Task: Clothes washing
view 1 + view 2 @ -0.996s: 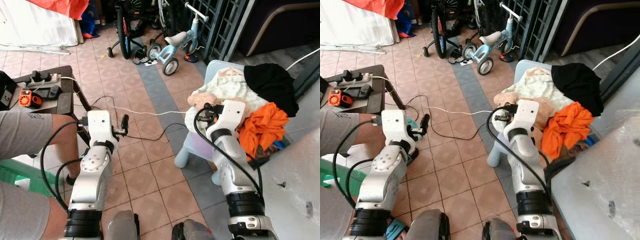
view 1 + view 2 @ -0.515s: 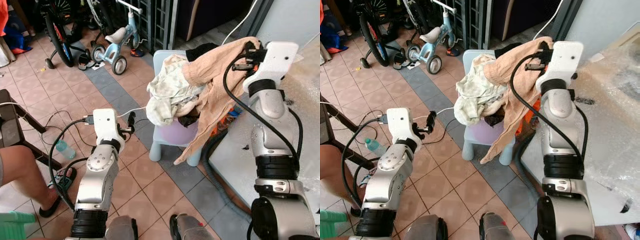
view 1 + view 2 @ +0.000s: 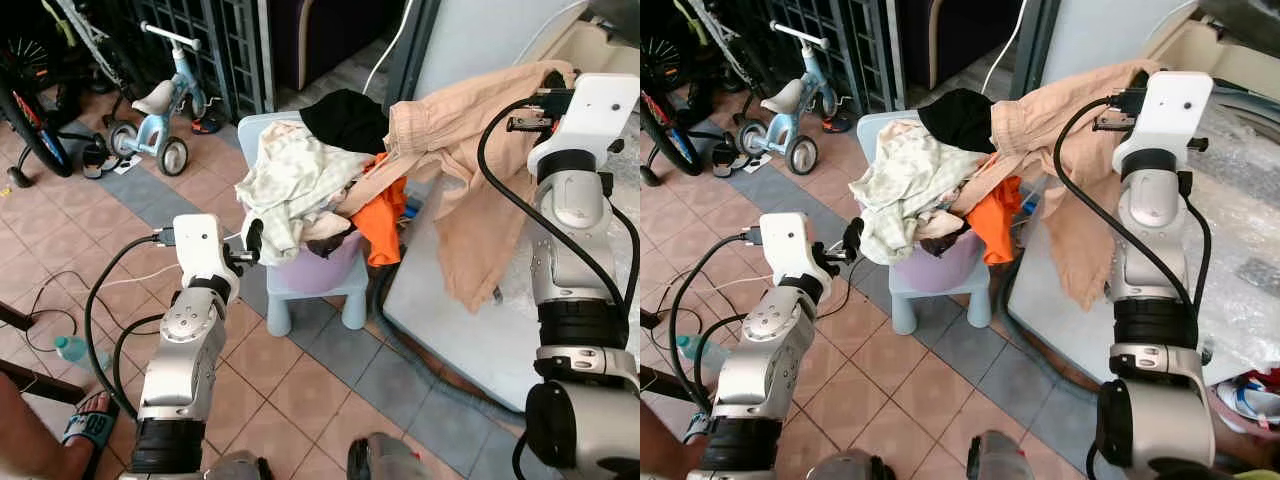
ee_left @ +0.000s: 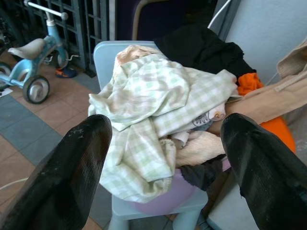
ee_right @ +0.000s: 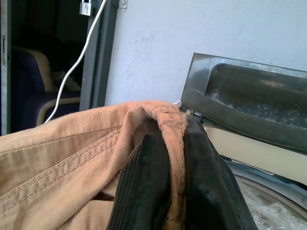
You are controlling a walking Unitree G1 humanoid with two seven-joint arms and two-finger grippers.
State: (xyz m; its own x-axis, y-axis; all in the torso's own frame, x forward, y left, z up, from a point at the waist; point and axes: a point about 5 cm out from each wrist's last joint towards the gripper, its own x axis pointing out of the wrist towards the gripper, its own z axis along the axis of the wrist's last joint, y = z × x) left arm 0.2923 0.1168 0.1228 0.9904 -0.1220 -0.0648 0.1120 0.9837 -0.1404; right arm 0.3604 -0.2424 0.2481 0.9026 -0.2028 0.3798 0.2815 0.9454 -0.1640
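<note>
tan garment (image 3: 455,190) hangs clenched in the right gripper (image 5: 173,143) to the right of the chair (image 3: 310,290); left gripper (image 4: 163,158) released beside it.

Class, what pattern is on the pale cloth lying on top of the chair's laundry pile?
The pale cloth has a light green and white check. It shows best in the left wrist view.

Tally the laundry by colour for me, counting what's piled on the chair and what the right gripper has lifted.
Tan: 1, the garment pinched in the right gripper
Green-and-white checked: 1
Black: 1
Orange: 1
Cream: 1
Total: at least 5 visible; anything buried in the pile can't be counted.
</note>
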